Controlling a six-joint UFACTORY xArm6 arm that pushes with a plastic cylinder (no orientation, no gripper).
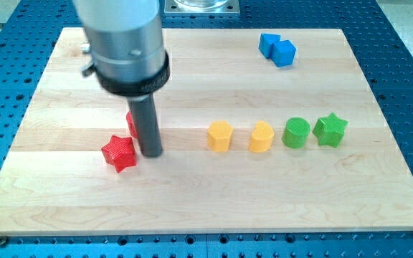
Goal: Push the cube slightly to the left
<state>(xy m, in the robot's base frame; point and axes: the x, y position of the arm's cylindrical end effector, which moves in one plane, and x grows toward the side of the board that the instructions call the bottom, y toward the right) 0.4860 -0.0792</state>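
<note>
Nearest you, lower left, a red star (118, 153) lies just beside my tip (151, 153); no pincer shows. Behind the rod sits a half-hidden red block (130, 123), while the cube is the blue one at the back right. You seem mid-approach; next, push it gently from its right

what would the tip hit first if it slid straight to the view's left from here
My tip would most likely meet the red star first; it lies just to the left, nearly touching. The red block behind the rod looks off that line, though depth is unclear.
</note>
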